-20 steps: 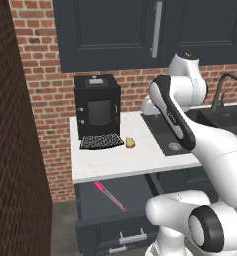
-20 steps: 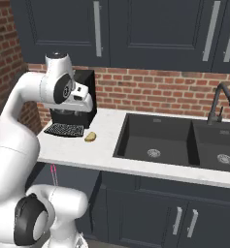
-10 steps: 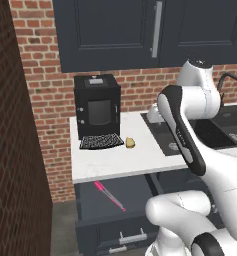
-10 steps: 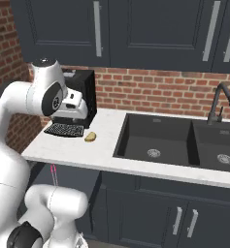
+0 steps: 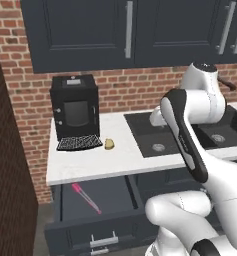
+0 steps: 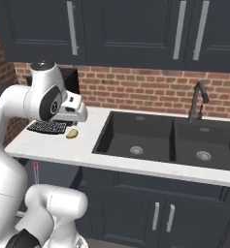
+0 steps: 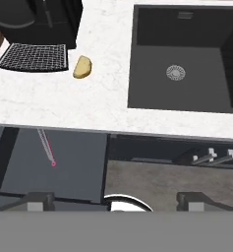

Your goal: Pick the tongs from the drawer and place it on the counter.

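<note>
Tongs (image 5: 86,198), one pair, lie slantwise on the flat floor of the single open drawer (image 5: 70,231), which is pulled out below the counter (image 5: 90,162). On the counter stand one black coffee machine (image 5: 75,106) with one mesh drip tray (image 5: 79,143) in front of it, and one small yellowish lump (image 5: 109,144) just beside that tray. One black double sink (image 6: 170,140) with one tap (image 6: 197,100) is set in the slab.

From the hand view the gripper's fingertips (image 7: 39,199) stand wide apart at the bottom corners, holding nothing and touching nothing, high above the counter's front edge.

The tongs (image 7: 45,146) lie partly under the counter's overhang, toward the drawer's left half, with bare drawer floor to their right.
</note>
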{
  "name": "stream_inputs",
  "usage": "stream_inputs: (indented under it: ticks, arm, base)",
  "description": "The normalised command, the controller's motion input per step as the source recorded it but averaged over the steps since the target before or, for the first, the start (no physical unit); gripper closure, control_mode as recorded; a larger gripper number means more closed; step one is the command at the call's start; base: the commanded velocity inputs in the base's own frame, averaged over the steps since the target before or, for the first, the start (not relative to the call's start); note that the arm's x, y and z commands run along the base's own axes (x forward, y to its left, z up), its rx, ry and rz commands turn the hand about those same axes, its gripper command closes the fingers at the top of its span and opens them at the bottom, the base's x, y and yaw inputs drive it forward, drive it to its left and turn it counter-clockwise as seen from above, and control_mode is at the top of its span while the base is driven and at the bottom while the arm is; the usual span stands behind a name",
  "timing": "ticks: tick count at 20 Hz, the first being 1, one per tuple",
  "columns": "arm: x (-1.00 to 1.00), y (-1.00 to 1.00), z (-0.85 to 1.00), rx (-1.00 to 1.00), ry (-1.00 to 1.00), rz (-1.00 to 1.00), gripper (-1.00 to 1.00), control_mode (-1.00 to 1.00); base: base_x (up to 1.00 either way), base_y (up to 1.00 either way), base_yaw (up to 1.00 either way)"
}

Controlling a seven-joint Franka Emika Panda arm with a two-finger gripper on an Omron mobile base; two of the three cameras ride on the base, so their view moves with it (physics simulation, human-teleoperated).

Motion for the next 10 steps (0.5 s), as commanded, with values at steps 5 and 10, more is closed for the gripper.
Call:
stream_inputs:
  ticks: [5,10]
  arm:
    - [0.00,0.00,0.00,0.00,0.00,0.00,-1.00,1.00]
    - [0.00,0.00,0.00,0.00,0.00,0.00,-1.00,1.00]
  base:
    - [-0.09,-0.50,0.00]
    - [-0.04,-0.65,0.02]
